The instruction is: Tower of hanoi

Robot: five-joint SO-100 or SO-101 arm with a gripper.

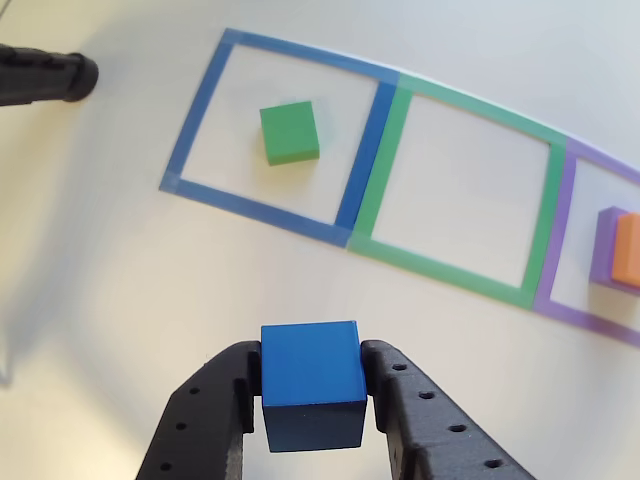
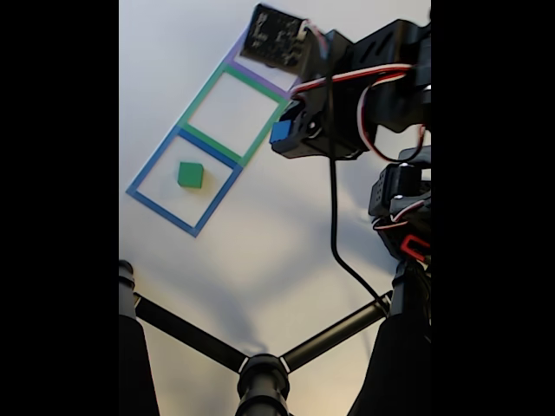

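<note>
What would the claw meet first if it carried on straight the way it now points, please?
Probably bare white tabletop: the claw, shut on the small matte blue cube, aims short of the blue tape square; depth is unclear.

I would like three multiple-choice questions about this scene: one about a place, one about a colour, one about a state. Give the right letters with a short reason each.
1. Where does the green block lie?
A. inside the blue tape square
B. inside the green tape square
C. on the orange block

2. What colour is the block under the orange block?
A. blue
B. purple
C. green

3. What is the state of the claw?
A. open and empty
B. shut on the green block
C. shut on the blue block

Answers:
1. A: the green block sits alone inside the blue tape square; the green tape square beside it holds nothing.
2. B: the orange block rests on a wider purple block at the right edge of the other view.
3. C: the claw presses both fingers against the sides of the blue block, above the table.
</note>
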